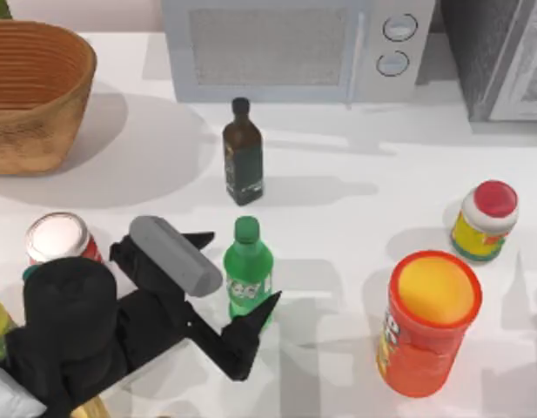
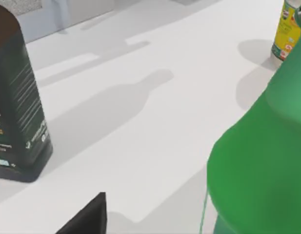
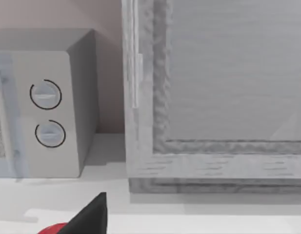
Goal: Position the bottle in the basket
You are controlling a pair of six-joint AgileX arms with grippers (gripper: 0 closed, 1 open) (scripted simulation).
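The green soda bottle (image 1: 248, 277) stands upright on the white table (image 1: 338, 218), cap up, long axis vertical, left of centre and well apart from the wicker basket (image 1: 33, 96) at the far left. The left gripper (image 1: 238, 283) straddles it, fingers spread, not yet clamped.

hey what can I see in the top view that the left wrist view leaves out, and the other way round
Top view alone: the basket at the table's far left, the microwave, the orange canister, a red-and-white can, and the left gripper open around the green bottle, which stands upright. Left wrist view alone: close detail, namely the dark bottle's label text and that bottle's shadow on the table. Shared: the green bottle, the dark bottle, the yellow jar and the white table.
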